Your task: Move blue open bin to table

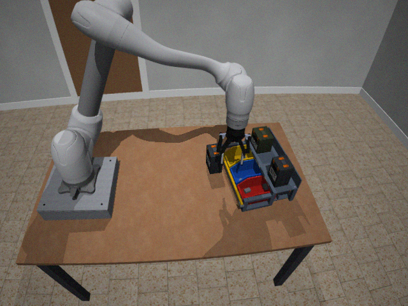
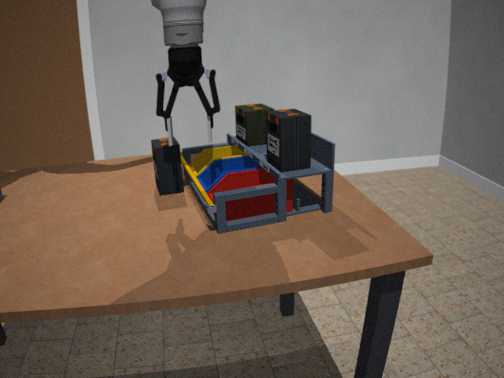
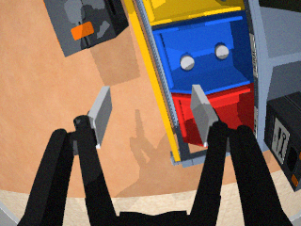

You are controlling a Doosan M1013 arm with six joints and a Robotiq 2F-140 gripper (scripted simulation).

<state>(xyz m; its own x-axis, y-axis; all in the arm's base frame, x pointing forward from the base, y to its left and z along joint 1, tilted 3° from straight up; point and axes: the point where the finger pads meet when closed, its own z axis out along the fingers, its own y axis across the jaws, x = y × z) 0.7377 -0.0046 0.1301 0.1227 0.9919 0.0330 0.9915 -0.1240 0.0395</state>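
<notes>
The blue open bin (image 1: 247,168) (image 2: 235,163) (image 3: 202,77) sits on the grey shelf (image 1: 273,197) (image 2: 281,199) (image 3: 261,94), between the yellow bin (image 1: 235,156) (image 2: 221,152) (image 3: 188,9) and the red bin (image 1: 257,184) (image 2: 244,179) (image 3: 235,108). Two pale round parts show inside the blue bin in the wrist view. My gripper (image 1: 231,159) (image 2: 190,134) (image 3: 150,96) is open and empty, pointing down above the bins' front side. One finger is over the bin side, the other toward the table. The bins' bases are hidden.
A yellow bar (image 1: 234,184) (image 2: 197,183) (image 3: 152,82) runs along the bin fronts. A dark case (image 1: 214,161) (image 2: 167,171) (image 3: 110,28) stands on the table before the shelf. A green case (image 1: 261,141) (image 2: 254,126) and another dark case (image 1: 280,173) (image 2: 289,142) stand on the upper deck.
</notes>
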